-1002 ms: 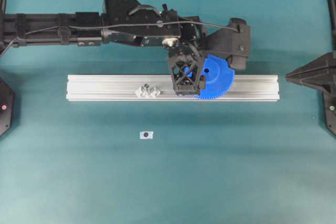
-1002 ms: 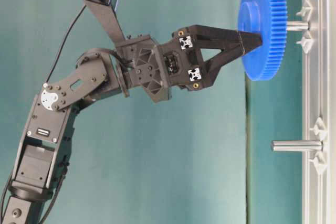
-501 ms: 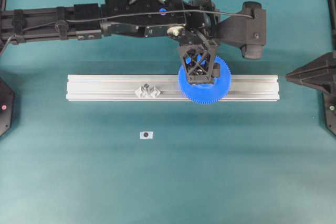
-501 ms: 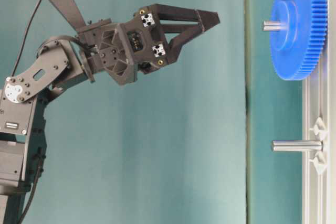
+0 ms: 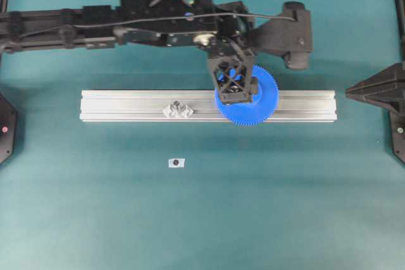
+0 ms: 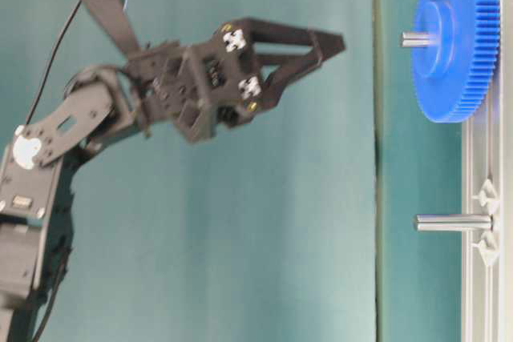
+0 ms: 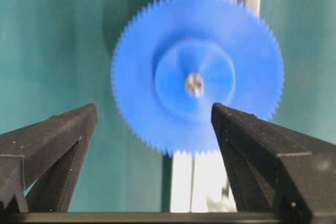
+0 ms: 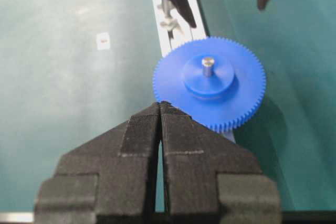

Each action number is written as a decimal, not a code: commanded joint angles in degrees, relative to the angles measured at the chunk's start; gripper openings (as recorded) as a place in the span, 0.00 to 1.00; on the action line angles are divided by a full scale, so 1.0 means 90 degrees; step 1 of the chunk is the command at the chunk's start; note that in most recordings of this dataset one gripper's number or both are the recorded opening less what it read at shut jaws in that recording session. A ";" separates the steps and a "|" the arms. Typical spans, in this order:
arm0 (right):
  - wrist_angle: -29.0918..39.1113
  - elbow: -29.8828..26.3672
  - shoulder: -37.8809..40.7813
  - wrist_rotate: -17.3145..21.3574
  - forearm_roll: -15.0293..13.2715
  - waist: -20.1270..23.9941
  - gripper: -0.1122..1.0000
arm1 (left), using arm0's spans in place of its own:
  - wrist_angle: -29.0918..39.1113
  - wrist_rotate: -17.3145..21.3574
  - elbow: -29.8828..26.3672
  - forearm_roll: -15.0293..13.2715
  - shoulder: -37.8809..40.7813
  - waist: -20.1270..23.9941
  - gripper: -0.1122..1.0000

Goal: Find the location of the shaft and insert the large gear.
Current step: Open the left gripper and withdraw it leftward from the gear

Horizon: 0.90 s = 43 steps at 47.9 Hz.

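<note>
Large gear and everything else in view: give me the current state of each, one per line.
large gear: seated on the shaft, flat against the rail, free of both grippers.
shaft: upright, tip poking through the gear hub.
left gripper: jaws open, above the gear, empty.
right gripper: jaws shut, empty, short of the gear.
second pin: upright on the rail, bare.
aluminium rail: lying flat on the table.

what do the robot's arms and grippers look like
Both are matte black plastic. The left gripper has two wedge-shaped fingers with a grainy printed texture, on an open lattice frame. A thin black cable runs along the arm. The right gripper has tapered, wedge-shaped fingers.
</note>
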 commanded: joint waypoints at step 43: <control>-0.0020 -0.0020 0.0029 0.0059 0.0020 -0.0020 0.13 | -0.1943 -0.1123 0.2646 0.0010 -0.2598 -0.0635 0.91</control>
